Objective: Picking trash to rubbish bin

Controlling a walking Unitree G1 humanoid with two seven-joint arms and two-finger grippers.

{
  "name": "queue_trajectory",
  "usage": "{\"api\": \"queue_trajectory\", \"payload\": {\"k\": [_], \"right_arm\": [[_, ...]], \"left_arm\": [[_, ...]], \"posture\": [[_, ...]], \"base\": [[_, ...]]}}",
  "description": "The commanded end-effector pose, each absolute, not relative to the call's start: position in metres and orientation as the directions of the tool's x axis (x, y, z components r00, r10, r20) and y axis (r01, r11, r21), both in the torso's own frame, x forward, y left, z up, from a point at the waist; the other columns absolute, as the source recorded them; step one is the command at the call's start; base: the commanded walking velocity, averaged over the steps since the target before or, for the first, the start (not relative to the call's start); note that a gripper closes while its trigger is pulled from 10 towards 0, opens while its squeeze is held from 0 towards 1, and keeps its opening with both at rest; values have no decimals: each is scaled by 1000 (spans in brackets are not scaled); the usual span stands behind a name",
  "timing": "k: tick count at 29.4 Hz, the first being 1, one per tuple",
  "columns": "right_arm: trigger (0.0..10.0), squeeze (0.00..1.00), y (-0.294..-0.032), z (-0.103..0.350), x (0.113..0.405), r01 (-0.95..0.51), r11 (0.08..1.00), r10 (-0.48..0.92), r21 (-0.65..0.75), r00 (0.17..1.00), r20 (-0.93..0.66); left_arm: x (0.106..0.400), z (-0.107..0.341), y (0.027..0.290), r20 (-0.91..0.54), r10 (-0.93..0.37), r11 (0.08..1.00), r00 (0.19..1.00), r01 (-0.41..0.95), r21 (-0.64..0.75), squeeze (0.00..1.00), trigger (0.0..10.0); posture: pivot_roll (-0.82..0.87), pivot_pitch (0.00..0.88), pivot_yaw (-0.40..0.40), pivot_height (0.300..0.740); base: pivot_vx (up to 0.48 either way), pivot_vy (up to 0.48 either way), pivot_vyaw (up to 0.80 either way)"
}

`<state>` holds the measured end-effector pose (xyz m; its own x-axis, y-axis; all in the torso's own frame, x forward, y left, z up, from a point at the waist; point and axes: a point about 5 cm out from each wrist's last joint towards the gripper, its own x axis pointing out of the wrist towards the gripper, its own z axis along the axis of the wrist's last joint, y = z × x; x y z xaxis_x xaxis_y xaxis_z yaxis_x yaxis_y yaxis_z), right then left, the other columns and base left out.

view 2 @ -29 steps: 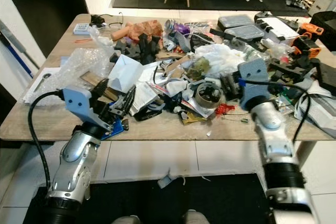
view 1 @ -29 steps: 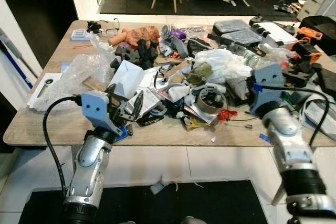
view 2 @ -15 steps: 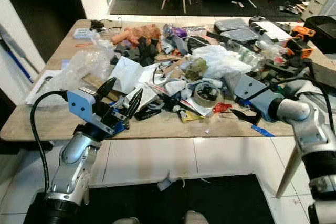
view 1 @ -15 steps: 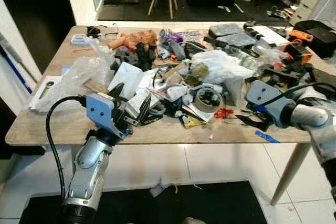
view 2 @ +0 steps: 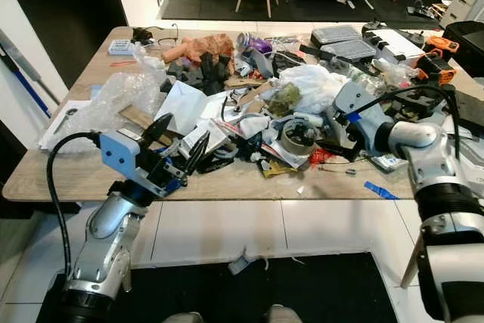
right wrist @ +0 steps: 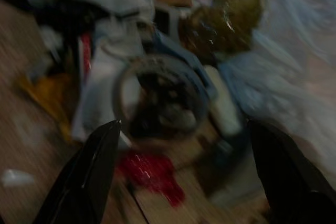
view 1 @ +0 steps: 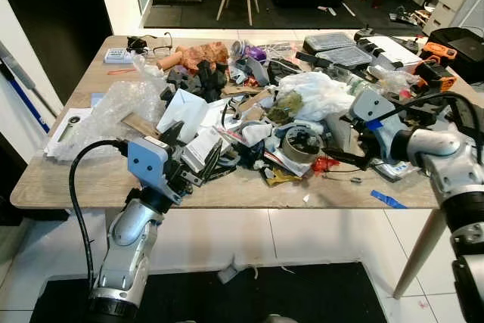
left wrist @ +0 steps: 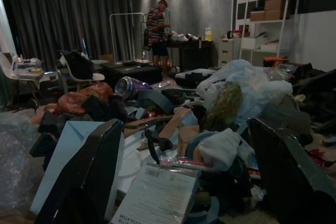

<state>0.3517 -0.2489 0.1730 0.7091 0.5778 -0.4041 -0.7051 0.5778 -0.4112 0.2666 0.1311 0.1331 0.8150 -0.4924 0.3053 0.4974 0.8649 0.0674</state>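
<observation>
The right gripper has swung in toward the tape roll, fingers spread wide just beside it, empty. The left gripper stays wide open near the heap's left end; a grasp looks next.

Bare strip along surface near edge gives passage. Behind it, heaped clutter blocks: tape roll, white bag, bubble wrap.
</observation>
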Motion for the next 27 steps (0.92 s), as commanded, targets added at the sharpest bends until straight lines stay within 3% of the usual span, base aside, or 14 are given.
{"api": "queue_trajectory", "payload": {"k": [1, 8, 22, 27], "right_arm": [[10000, 0, -246, 177, 355, -705, 604, 610, -371, 709, -354], [10000, 0, -239, 172, 357, -748, 608, 677, -266, 664, -319], [10000, 0, -238, 143, 347, -828, 532, 703, -179, 549, -453], [10000, 0, -239, 138, 346, -828, 522, 673, -205, 548, -497]], "left_arm": [[264, 133, 133, 292, -507, 858, 811, 506, 84, 0, 10000], [260, 134, 136, 284, -514, 855, 810, 511, 89, 0, 10000], [255, 139, 135, 285, -560, 824, 778, 557, 101, 0, 10000], [246, 145, 124, 317, -700, 684, 640, 729, 40, 0, 10000]], "posture": [[36, 1, 12, 740], [50, 23, 24, 740], [64, 29, 33, 740], [59, 21, 34, 740]], "base": [[0, 0, 0], [0, 0, 0], [0, 0, 0], [0, 0, 0]]}}
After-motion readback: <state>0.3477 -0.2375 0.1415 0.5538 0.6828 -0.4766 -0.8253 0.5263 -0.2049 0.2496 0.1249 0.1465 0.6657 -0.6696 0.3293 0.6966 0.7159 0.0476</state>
